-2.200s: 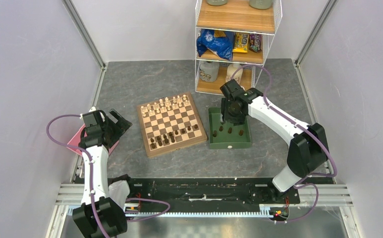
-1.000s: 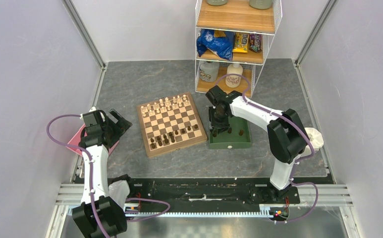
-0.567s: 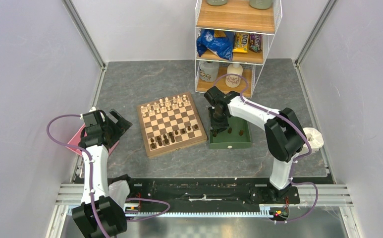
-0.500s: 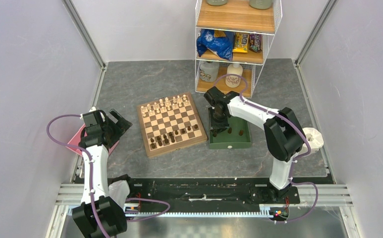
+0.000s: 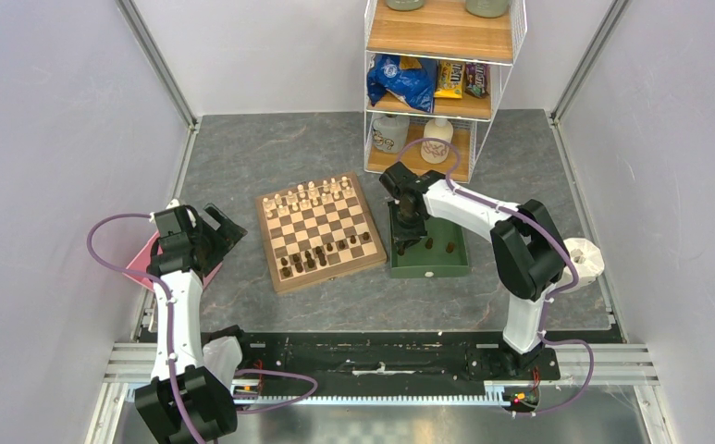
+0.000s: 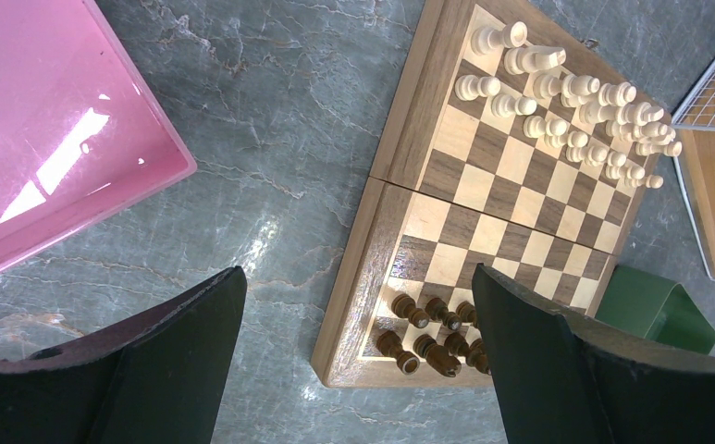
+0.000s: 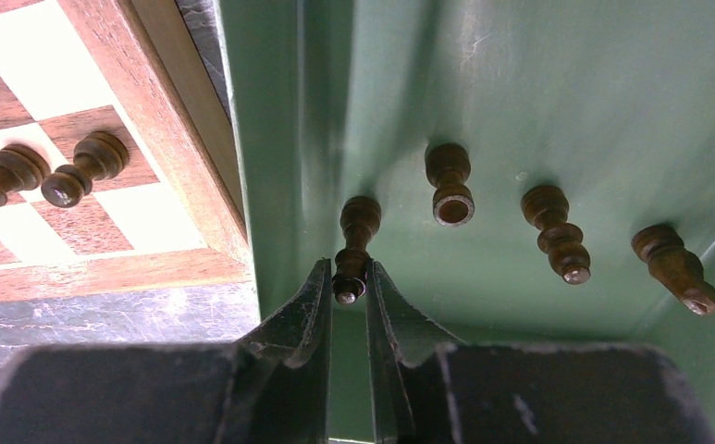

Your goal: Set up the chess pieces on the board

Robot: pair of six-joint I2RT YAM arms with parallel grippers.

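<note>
**Chess set, partly laid out: one dark man in the pincers**

- Board (image 5: 321, 227): square, checkered brown and tan, pale wood border, lying flat on the grey stone-look table (image 5: 270, 153). All places below are given from it.
- Pale chessmen (image 5: 312, 194): ranged along the board's far two rows.
- Dark chess pieces (image 5: 321, 254): a partial set standing on the board's near rows. The wrist view shows two of them (image 7: 94, 166) by the board's right border.
- Green tray (image 5: 427, 271): just right of the board, its wall close against the board's border.
- Dark piece (image 7: 353, 250): upright in the tray, in the corner nearest the board's near right corner. Its head is pinched between the fingers of the right gripper (image 7: 349, 277), which comes down on it from above.
- Three more dark men (image 7: 449, 185): standing loose in the tray, farther from the board, apart from one another.
- Left gripper (image 6: 358, 275): held in the air off the board's left side, fingers spread wide, holding nothing.
- Pink tray (image 6: 57, 139): beyond that gripper, well left of the board.
- Wire shelf rack (image 5: 441, 83): behind the board's far right corner, holding snack bags and bottles.
</note>
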